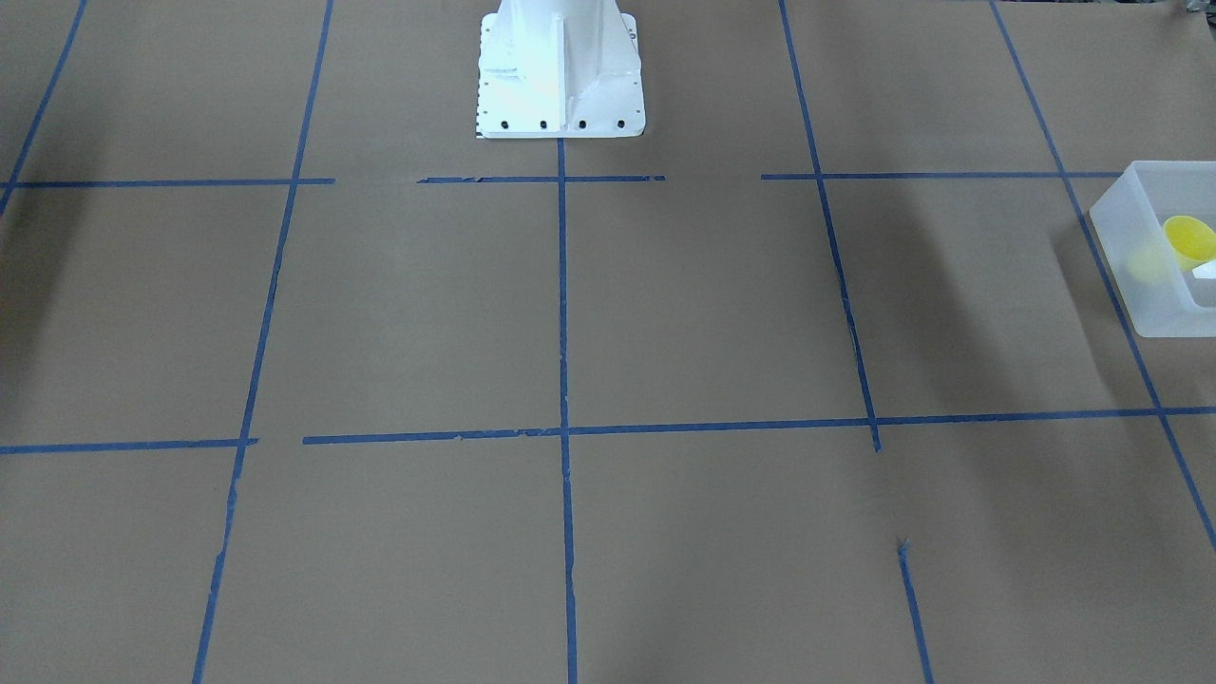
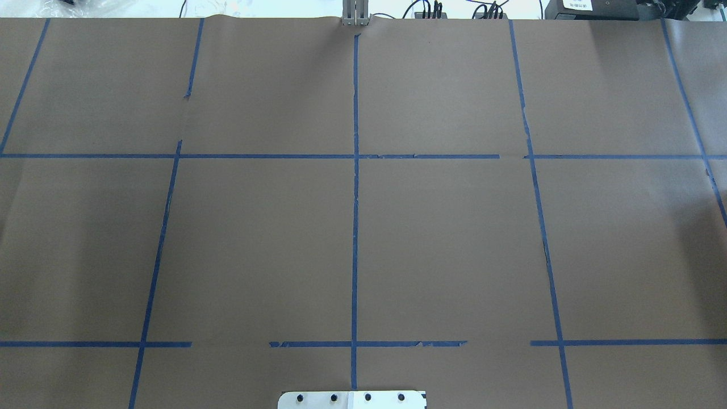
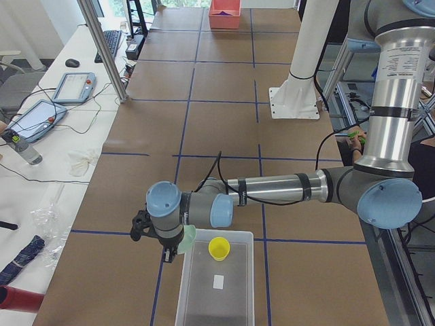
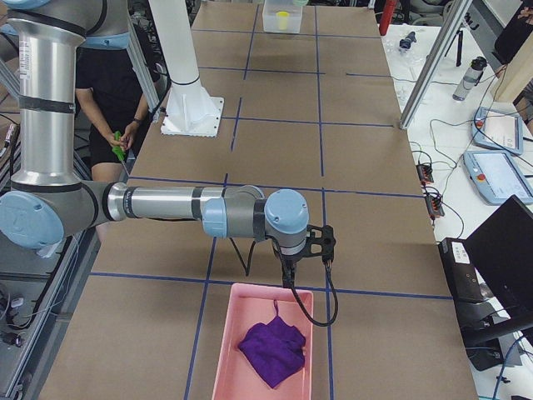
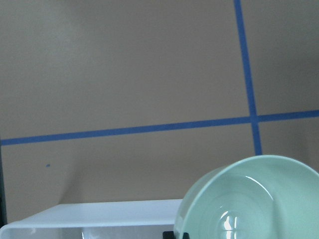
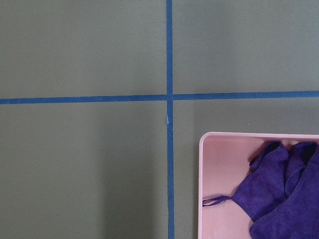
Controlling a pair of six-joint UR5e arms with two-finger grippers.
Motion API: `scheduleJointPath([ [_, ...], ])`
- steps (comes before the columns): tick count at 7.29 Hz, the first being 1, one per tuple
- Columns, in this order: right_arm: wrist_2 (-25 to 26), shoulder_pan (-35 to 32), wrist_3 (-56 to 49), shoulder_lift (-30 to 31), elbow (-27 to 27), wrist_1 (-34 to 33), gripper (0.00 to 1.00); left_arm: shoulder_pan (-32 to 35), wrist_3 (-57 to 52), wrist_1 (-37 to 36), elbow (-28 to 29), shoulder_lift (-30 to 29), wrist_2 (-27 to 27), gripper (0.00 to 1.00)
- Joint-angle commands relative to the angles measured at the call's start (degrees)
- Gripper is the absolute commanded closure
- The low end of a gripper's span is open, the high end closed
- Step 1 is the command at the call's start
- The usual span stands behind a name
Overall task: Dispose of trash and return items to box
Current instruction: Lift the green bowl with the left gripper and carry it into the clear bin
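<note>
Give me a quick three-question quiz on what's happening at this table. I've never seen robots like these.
1. True or false: the purple cloth lies in the pink tray.
2. What sits inside the translucent box? A) a yellow cup B) the purple cloth C) a water bottle
3. Fill in: the mint-green bowl is carried near the box's rim by the robot's ____ arm.
Key: 1 true; 2 A; 3 left.
</note>
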State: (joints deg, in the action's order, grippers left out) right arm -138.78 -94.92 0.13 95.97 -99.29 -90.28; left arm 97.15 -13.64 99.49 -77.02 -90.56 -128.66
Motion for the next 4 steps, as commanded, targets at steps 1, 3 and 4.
scheduleJointPath([
  [1, 0.0, 0.0, 0.0, 0.2, -0.5, 0.0, 0.00, 1.8, -3.8, 4.9, 0.7, 5.0, 5.9, 1.00],
  [3, 0.1, 0.0, 0.1, 0.3, -0.7, 0.0, 0.00, 1.8, -4.0, 5.5, 1.4, 5.1, 6.1, 1.00],
  [4, 0.1, 0.0, 0.3, 0.3, -0.7, -0.1, 0.00, 1.8, -3.9, 5.5, 1.3, 5.2, 6.0, 0.54],
])
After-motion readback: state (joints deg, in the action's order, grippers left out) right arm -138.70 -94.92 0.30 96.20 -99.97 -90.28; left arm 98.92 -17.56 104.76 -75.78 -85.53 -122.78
